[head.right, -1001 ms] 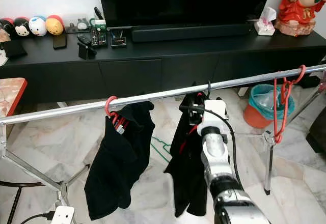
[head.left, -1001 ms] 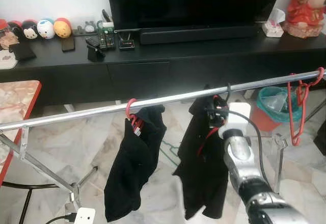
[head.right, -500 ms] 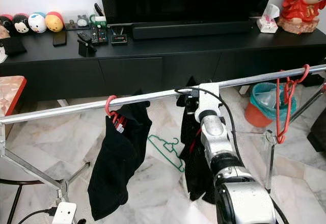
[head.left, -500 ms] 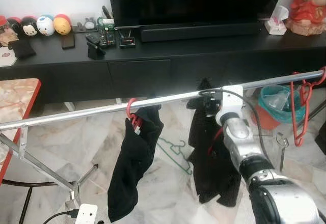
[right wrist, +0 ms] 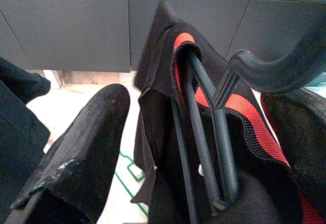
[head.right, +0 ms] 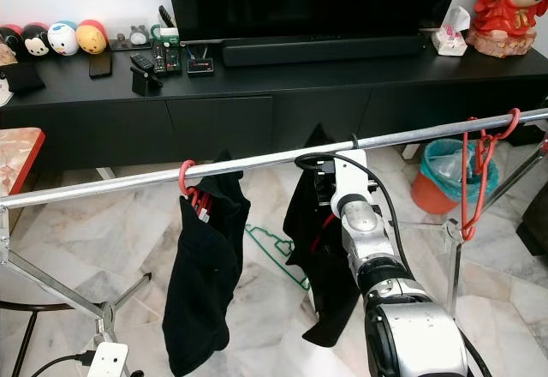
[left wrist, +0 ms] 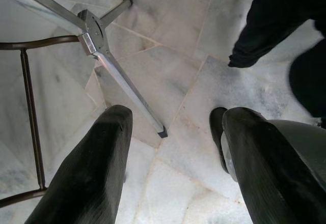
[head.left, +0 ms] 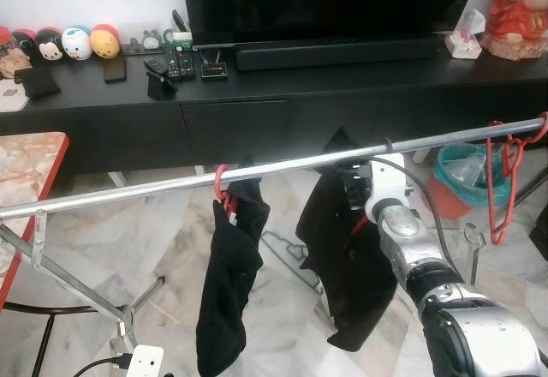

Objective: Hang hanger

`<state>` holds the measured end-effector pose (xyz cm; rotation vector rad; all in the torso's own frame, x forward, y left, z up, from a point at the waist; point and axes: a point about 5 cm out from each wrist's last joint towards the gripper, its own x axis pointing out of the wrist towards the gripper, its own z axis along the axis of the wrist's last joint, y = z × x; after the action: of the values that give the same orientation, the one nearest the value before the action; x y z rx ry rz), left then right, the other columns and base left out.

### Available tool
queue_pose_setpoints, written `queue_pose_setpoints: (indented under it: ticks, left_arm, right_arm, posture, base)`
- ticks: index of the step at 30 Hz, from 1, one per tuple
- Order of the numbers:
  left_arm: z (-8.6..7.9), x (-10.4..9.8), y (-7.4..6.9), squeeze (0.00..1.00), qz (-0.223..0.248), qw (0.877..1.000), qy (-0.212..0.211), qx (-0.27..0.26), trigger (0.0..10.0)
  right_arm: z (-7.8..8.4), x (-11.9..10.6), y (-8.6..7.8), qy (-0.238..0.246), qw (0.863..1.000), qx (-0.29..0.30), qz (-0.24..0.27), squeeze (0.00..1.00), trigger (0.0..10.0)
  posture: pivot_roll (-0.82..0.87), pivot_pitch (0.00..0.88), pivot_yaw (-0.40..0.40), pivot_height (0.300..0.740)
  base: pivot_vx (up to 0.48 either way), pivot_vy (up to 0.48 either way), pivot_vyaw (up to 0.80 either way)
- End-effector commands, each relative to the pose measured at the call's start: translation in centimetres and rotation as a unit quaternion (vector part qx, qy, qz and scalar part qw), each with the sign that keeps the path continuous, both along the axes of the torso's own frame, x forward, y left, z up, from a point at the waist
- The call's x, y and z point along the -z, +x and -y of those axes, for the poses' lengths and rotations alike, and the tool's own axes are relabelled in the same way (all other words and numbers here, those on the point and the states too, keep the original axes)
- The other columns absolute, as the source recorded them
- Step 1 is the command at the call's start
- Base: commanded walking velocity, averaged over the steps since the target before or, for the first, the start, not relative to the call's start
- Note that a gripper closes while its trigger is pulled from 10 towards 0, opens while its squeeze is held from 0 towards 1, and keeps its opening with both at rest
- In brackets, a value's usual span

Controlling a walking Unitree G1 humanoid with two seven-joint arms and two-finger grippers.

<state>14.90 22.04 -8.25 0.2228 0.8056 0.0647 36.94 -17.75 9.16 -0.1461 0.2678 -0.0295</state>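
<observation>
Across the head camera's left eye view, a long metal rail point(head.left: 282, 169) slants from lower left to upper right in front of a black TV cabinet point(head.left: 257, 111), and the right gripper point(head.left: 353, 180) is raised to just under the rail, at the top of a black garment point(head.left: 338, 257) hanging there on a dark hanger point(head.left: 387, 145) whose hook sits over the rail. Further left on the rail, a red hanger point(head.left: 221, 190) carries a second black garment point(head.left: 229, 283), and red empty hangers point(head.left: 501, 176) dangle near the rail's right end. From the right eye view, the same scene shows the silver right arm point(head.right: 377, 266) reaching up to the rail, a green hanger point(head.right: 274, 253) lying on the marble floor point(head.right: 111, 231) behind the clothes, and a red bin with a teal liner point(head.right: 441, 176) off to the right. Down in the left wrist view, the left gripper point(left wrist: 170, 158) hangs over the floor with its two black fingers point(left wrist: 91, 173) spread apart, holding nothing, near a foot of the rack's metal stand point(left wrist: 107, 61). Close up in the right wrist view, the right gripper's fingers point(right wrist: 76, 152) stand apart on either side of the dark hanger's wires and the red-trimmed collar of the garment; whether they press on the hanger cannot be told.
</observation>
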Motion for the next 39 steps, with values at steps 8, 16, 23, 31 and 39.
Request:
queue_pose_setpoints:
  ticks: [8,16,23,31,39]
  left_arm:
    - [-0.4,0.3,-0.7,0.0,-0.02,1.0,0.008,-0.004,10.0]
    - [-0.6,0.4,-0.9,0.0,-0.026,1.0,0.011,-0.006,10.0]
    - [-0.7,0.5,-1.0,0.0,-0.031,0.999,0.011,-0.006,10.0]
    - [-0.8,0.6,-1.1,0.0,-0.037,0.999,0.011,-0.005,10.0]
    - [-0.8,0.6,-1.2,0.0,-0.042,0.999,0.011,-0.002,10.0]
  right_arm:
    - [-0.2,-0.4,0.3,0.005,1.0,-0.009,-0.002,0.0,0.0]
    - [-0.4,-0.2,0.2,0.01,1.0,-0.012,-0.005,0.0,0.0]
    - [-0.5,0.0,0.1,0.014,1.0,-0.014,-0.01,0.0,0.0]
    - [-0.8,0.4,0.0,0.017,1.0,-0.017,-0.019,0.0,0.0]
    - [-1.4,0.6,-0.1,0.041,0.999,-0.024,-0.021,0.0,0.0]
  posture:
    - [0.03,0.079,-0.006,0.74]
    - [0.03,0.079,-0.007,0.74]
    - [0.04,0.079,-0.005,0.74]
    - [0.04,0.08,-0.003,0.74]
    - [0.04,0.081,0.002,0.74]
  base:
    - [0.0,0.0,0.0]
    - [0.0,0.0,0.0]
    - [0.0,0.0,0.0]
    - [0.0,0.0,0.0]
    - [0.0,0.0,0.0]
